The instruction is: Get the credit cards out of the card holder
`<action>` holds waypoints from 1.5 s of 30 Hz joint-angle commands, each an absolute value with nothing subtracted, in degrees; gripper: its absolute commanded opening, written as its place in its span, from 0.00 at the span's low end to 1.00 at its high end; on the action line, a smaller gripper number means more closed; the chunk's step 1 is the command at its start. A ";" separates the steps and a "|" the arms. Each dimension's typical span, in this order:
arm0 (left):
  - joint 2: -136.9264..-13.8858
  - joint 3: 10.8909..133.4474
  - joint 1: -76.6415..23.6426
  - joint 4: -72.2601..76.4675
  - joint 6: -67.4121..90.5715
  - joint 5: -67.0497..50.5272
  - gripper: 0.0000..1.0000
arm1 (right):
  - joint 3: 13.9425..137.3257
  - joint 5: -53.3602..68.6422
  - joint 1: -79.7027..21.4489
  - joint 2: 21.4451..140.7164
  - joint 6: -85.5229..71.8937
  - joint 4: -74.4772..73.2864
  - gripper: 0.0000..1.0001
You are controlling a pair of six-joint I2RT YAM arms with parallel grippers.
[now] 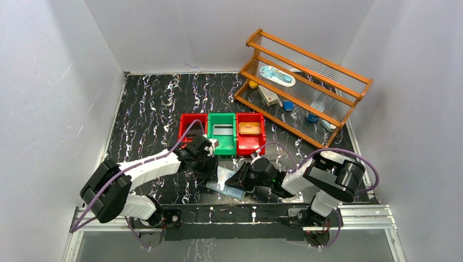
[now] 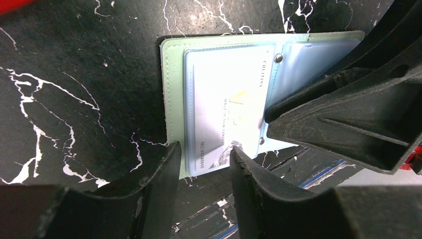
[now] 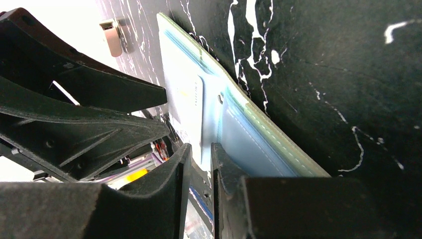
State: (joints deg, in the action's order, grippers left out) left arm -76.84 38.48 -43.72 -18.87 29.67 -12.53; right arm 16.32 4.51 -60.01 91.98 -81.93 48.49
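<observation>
The sage-green card holder (image 1: 226, 184) lies open on the black marble table near the front edge. In the left wrist view its green cover (image 2: 171, 99) frames pale blue sleeves, and a silvery credit card (image 2: 224, 104) sits in the left sleeve. My left gripper (image 2: 204, 154) is open, and its fingers straddle the card's near end just above it. My right gripper (image 3: 200, 149) is almost closed and empty. Its tips rest on the holder's middle fold (image 2: 266, 119), beside the card (image 3: 191, 109). A tan-gold card (image 1: 249, 128) and a grey card (image 1: 220, 130) lie in the bins.
A left red bin (image 1: 185, 121), a green bin (image 1: 213, 142) and a right red bin (image 1: 261, 143) stand in a row behind the holder. A wooden rack (image 1: 306, 87) with small items stands at the back right. A pinkish-white clip (image 3: 113, 37) lies near the holder. The table's front rail is just below the holder.
</observation>
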 commanded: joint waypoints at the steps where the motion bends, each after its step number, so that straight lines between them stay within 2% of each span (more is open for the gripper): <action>1: -76.60 38.78 -44.12 -19.41 29.88 -14.50 0.38 | 15.85 4.00 -60.12 93.23 -80.78 45.15 0.30; 9: -72.71 39.91 -44.21 -19.54 30.47 -16.30 0.33 | 15.95 4.32 -60.10 94.17 -81.27 46.13 0.29; 12: -73.89 39.84 -44.21 -19.80 29.62 -16.54 0.37 | 15.87 4.31 -60.09 94.51 -81.64 46.48 0.29; 19: -77.29 39.20 -44.21 -20.73 29.91 -12.96 0.38 | 15.78 4.30 -60.12 94.70 -81.91 46.96 0.29; 32: -79.69 38.28 -45.28 -19.46 28.30 -17.88 0.26 | 16.24 4.84 -60.12 95.90 -82.17 48.18 0.28; 35: -80.31 38.28 -45.69 -19.51 28.30 -17.83 0.25 | 16.08 4.62 -60.12 95.57 -82.18 48.17 0.25; 42: -80.33 38.06 -45.85 -19.60 28.53 -16.60 0.25 | 15.80 4.85 -60.10 95.30 -81.68 48.44 0.06; 45: -80.41 37.84 -45.88 -19.67 28.93 -15.63 0.25 | 15.48 4.58 -60.11 94.74 -81.48 47.78 0.04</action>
